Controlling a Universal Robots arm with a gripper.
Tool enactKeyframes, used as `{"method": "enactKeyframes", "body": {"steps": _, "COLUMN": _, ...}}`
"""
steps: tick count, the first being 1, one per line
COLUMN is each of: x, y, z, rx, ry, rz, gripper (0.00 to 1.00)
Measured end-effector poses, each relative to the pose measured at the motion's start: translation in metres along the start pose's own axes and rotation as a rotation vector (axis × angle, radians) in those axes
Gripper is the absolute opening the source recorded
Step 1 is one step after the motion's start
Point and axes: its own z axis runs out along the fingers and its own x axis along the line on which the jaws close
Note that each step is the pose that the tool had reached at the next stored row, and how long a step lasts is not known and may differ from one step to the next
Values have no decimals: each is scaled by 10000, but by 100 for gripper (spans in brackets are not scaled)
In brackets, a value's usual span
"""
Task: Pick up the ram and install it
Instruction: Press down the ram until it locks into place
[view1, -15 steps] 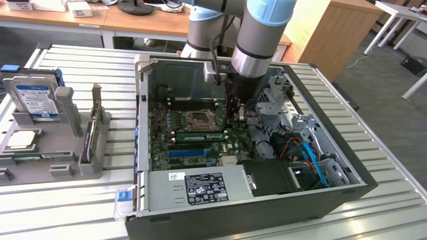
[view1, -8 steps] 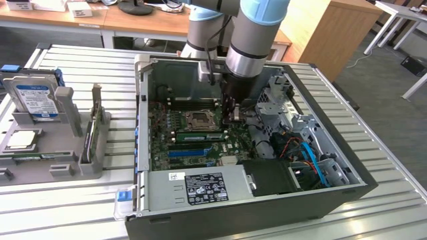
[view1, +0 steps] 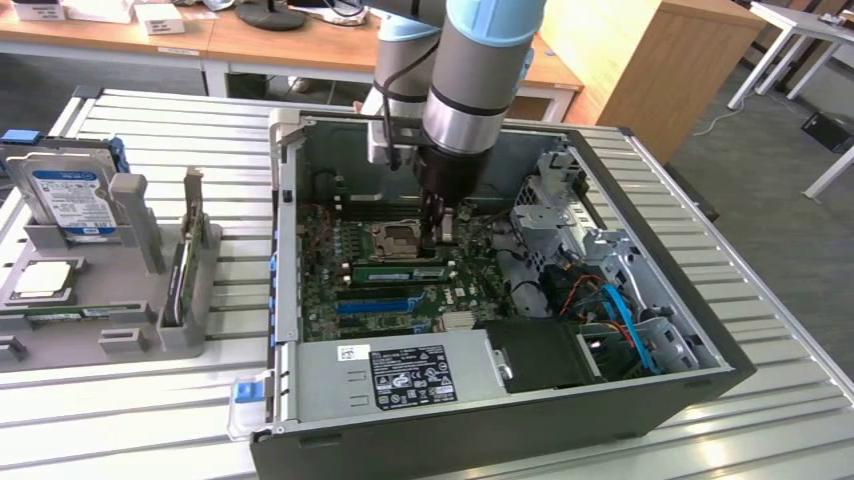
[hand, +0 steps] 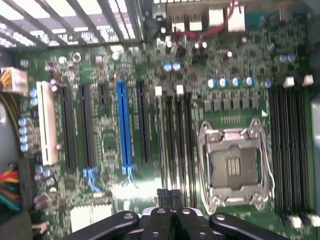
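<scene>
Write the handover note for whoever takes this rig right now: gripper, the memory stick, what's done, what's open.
Gripper: shut, held well above the board in the computer case.
Ram: a green stick lying in the grey tray, at the left in the exterior view.
Done: nothing yet; the stick has not been picked up.
Open: the gripper is not touching the stick, which is still to be picked up and pushed fully home with the latches closed. Treat the install as not yet done.
</scene>
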Motion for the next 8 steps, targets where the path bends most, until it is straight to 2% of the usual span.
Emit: {"method": "enactKeyframes", "body": {"steps": 8, "x": 20, "y": 215, "z": 8, "rx": 0, "ry": 0, "rz": 0, "gripper": 11}}
